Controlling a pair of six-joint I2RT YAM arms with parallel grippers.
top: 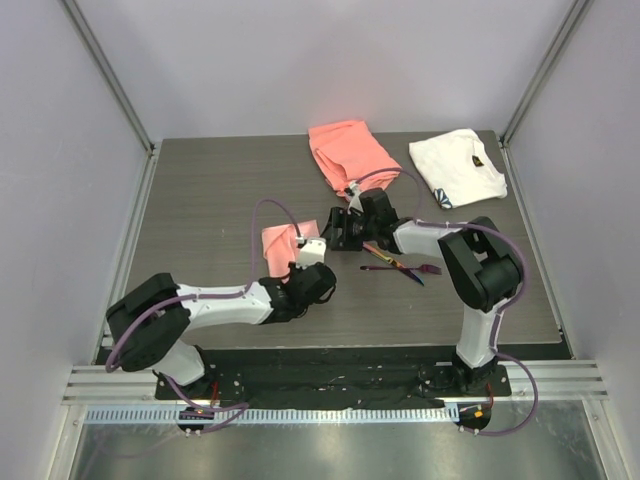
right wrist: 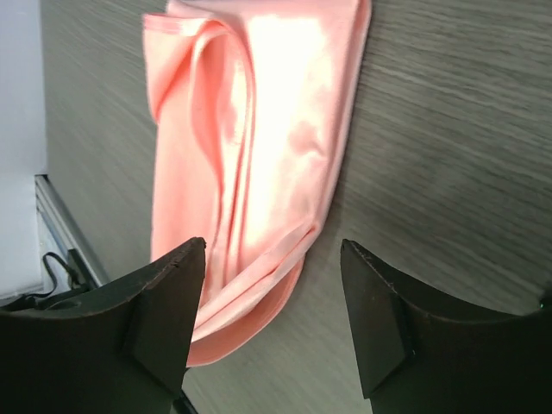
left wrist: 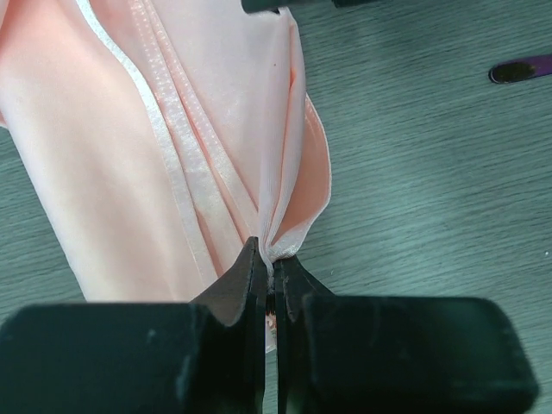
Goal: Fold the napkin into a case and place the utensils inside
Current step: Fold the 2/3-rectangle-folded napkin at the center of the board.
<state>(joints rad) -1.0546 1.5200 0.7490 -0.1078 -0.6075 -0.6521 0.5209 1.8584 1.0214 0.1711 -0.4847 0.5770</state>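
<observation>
Napkin folded narrow, flat on table left of centre | left gripper fingers pinched together on a fold at its edge | right gripper fingers spread wide above its other end | utensils on the table to its right, not touching it

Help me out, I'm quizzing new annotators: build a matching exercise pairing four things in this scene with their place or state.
Things:
1. left gripper
2. right gripper
3. utensils
4. white cloth

Places or states:
A. far right corner of the table
B. open, over the napkin
C. shut on the napkin's edge
D. lying on the table, right of the napkin

Pairs: 1-C, 2-B, 3-D, 4-A
</observation>
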